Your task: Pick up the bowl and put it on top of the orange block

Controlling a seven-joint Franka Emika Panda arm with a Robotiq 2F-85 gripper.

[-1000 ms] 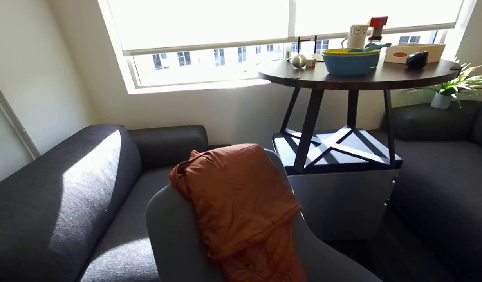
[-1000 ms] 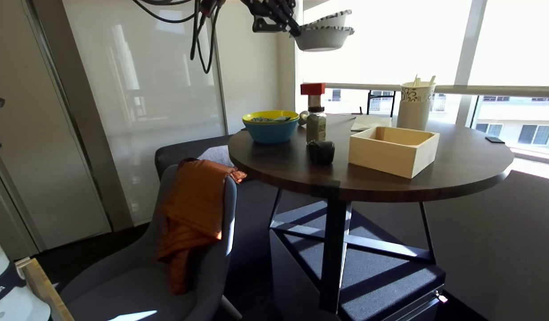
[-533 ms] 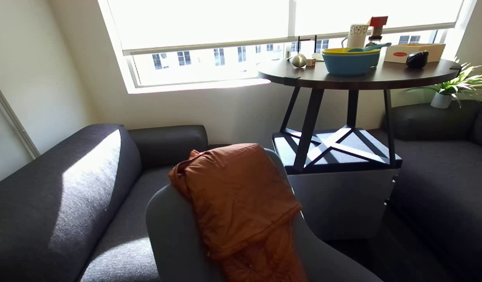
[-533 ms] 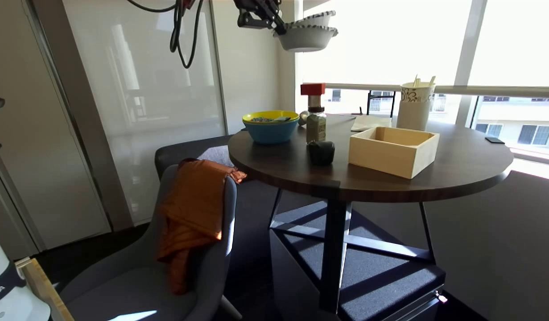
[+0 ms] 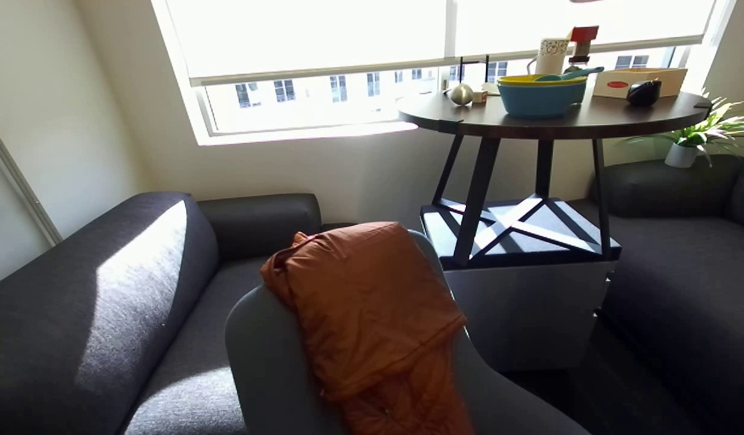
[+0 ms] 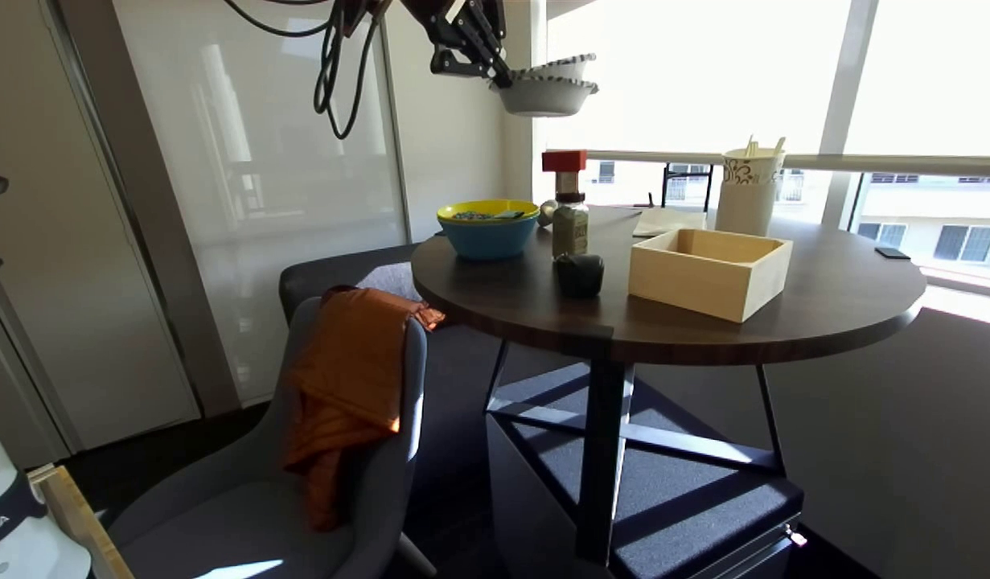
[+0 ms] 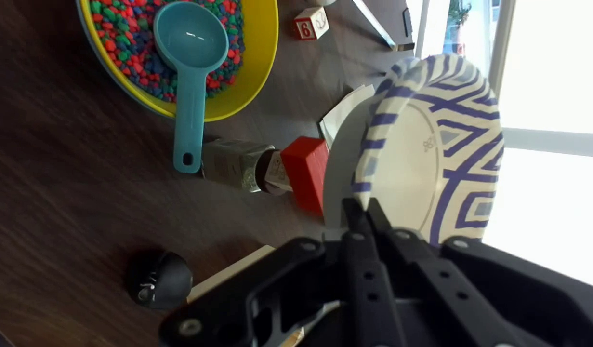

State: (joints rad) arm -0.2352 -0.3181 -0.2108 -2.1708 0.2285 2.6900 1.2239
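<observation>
Bright daylight comes through a window [image 5: 317, 115] behind the round, dark table [image 6: 832, 314], which carries several containers. Its yellow bowl [image 7: 257, 58], nested in a blue bowl [image 6: 488, 241], holds red, green and dark blue pebbles [image 7: 137, 62]; a blue-green scoop [image 7: 191, 86] lies on them, its handle reaching past the rim. Pale utensils [image 6: 779, 146] stand in a tall patterned cup [image 6: 745, 205], and near it sits an open wooden box [image 6: 688, 281]. On a lidded jar [image 6: 569, 233] with greenish contents, a smaller piece [image 6: 569, 183] bears the orange block [image 6: 564, 161]. Higher up, the gripper [image 7: 365, 209], set narrow, pinches the rim of the purple-striped bowl [image 7: 416, 159]; whether this hangs directly over the block, I cannot say.
</observation>
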